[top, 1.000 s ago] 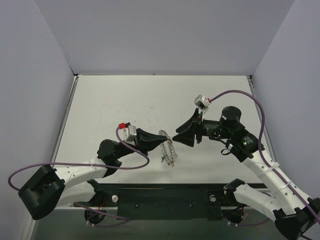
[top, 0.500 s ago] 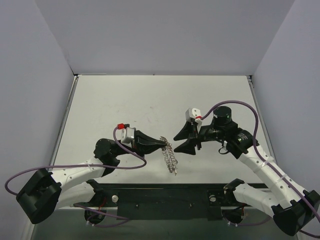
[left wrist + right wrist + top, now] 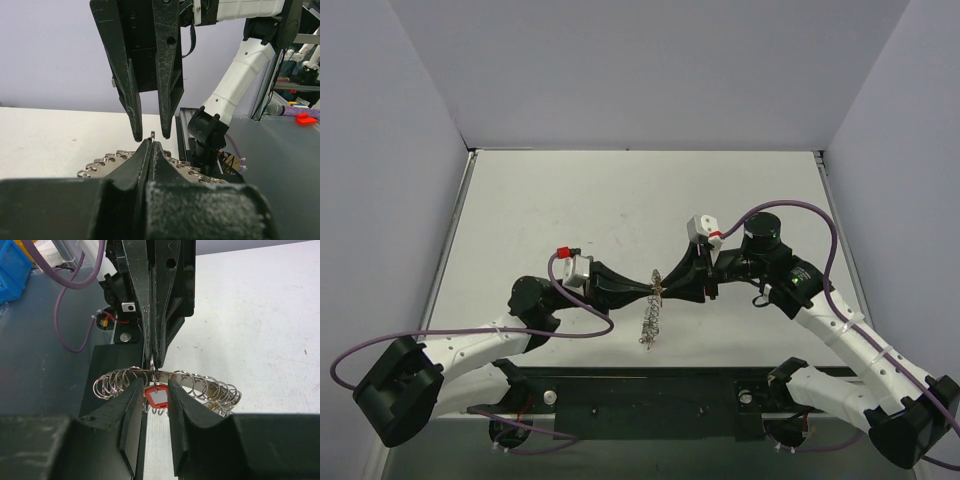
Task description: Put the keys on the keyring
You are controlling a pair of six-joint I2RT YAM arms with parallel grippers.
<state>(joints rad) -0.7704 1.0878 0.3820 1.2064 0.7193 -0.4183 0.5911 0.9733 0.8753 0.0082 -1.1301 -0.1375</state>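
The keyring is a silvery band strung with several small rings, hanging above the table between the arms. My left gripper is shut on one small ring at the top of the keyring. My right gripper is open, tip to tip with the left one. In the right wrist view its fingers stand either side of a red-headed key that hangs from the keyring. I cannot tell whether they touch it. Other keys are not clearly visible.
The white table lies below, walled by pale panels at the back and sides. A black base rail runs along the near edge under the hanging keyring. The purple cables loop beside each wrist.
My right gripper has moved left and down to meet the left gripper's tip. The left gripper has turned a little, and the keyring has swung to hang more straight down.
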